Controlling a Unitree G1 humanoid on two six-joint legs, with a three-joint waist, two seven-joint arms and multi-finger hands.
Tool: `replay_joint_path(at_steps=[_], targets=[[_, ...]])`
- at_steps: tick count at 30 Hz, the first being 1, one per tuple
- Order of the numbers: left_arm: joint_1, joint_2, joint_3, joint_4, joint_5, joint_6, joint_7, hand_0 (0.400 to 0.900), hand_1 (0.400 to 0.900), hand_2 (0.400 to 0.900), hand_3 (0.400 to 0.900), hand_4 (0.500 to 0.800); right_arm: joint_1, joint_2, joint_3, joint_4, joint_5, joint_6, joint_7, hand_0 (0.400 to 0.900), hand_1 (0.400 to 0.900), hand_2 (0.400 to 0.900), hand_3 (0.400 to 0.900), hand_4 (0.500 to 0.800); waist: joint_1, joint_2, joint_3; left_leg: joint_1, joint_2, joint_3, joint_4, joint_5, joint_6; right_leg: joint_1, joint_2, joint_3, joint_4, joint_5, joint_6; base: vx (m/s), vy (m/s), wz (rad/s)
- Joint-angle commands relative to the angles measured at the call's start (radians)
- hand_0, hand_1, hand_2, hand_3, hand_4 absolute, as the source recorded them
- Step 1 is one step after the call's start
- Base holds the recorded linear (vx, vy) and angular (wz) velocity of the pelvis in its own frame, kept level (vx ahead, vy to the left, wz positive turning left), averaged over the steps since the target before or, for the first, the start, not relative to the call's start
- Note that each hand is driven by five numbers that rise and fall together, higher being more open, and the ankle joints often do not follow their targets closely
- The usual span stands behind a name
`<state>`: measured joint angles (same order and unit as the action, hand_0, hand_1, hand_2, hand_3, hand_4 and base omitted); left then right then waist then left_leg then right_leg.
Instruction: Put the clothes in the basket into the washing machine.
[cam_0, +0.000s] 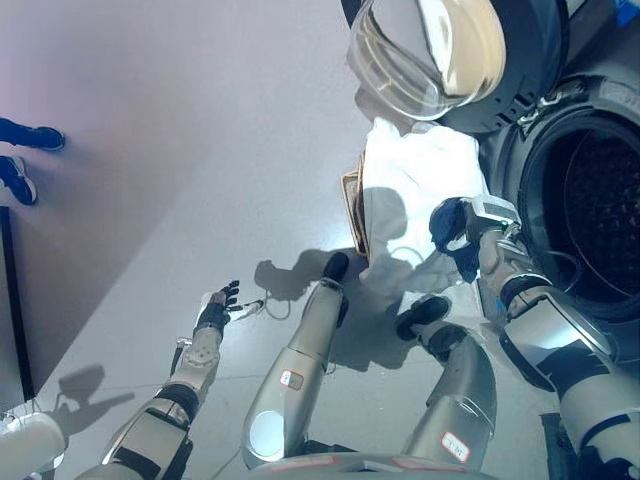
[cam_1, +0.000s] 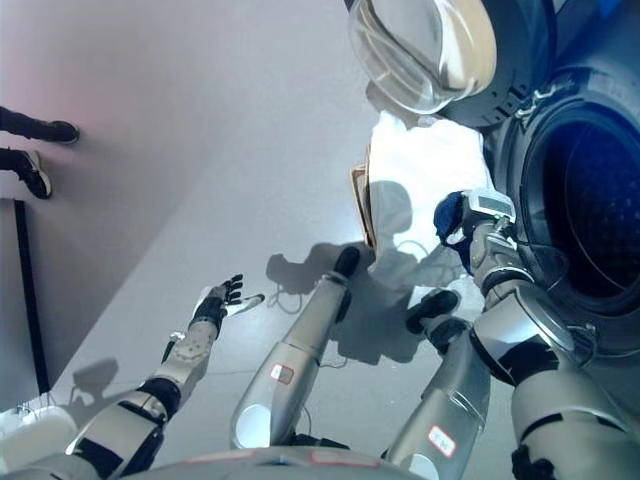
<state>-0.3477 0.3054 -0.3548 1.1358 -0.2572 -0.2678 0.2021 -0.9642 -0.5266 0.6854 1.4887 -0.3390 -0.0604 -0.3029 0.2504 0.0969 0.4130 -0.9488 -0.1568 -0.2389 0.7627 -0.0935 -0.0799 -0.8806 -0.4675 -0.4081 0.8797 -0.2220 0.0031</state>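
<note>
White clothes (cam_0: 415, 190) fill the basket (cam_0: 352, 212); washing machine (cam_0: 590, 215) open; right hand (cam_0: 458, 232) unclear, left hand (cam_0: 218, 305) open.

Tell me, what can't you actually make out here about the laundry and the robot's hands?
- Basket: only a sliver of rim shows in both views; white clothes cover the rest.
- Right hand: its fingers are unclear against the clothes.
- Washing machine drum: dark and cut off by the right edge.
- Left hand: open, empty.

White clothes (cam_1: 425, 190) beside open washing machine (cam_1: 590, 200)
</note>
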Motion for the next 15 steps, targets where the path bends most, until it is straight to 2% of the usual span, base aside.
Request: replay_joint_path(at_steps=[1, 9, 15], targets=[[0.018, 0.021, -0.015, 0.008, -0.037, -0.038, 0.052, 0.9, 0.9, 0.9, 0.9, 0.8, -0.067, -0.093, 0.034, 0.045, -0.013, 0.007, -0.029, 0.9, 0.9, 0.9, 0.9, 0.8, 0.005, 0.051, -0.028, -0.078, -0.002, 0.038, -0.064, 0.037, -0.008, -0.055, 0.009, 0.123, 0.101, -0.071, 0.024, -0.1, 0.099, -0.02], [0.02, 0.0, -0.02, -0.034, -0.073, -0.05, 0.061, 0.9, 0.9, 0.9, 0.9, 0.8, -0.105, -0.193, 0.056, 0.071, -0.038, 0.014, -0.018, 0.9, 0.9, 0.9, 0.9, 0.8, 0.018, 0.071, -0.066, -0.265, -0.041, 0.093, 0.036, 0.027, 0.007, -0.301, 0.005, 0.248, 0.203, -0.082, -0.002, -0.05, 0.092, -0.05], [0.027, -0.02, -0.041, -0.042, -0.072, -0.05, 0.068, 0.9, 0.9, 0.9, 0.9, 0.8, -0.101, -0.222, 0.06, 0.078, -0.042, 0.013, -0.005, 0.9, 0.9, 0.9, 0.9, 0.8, 0.015, 0.073, -0.077, -0.318, -0.06, 0.118, 0.065, 0.022, 0.022, -0.372, -0.007, 0.302, 0.239, -0.093, -0.007, 0.02, 0.056, -0.04]])
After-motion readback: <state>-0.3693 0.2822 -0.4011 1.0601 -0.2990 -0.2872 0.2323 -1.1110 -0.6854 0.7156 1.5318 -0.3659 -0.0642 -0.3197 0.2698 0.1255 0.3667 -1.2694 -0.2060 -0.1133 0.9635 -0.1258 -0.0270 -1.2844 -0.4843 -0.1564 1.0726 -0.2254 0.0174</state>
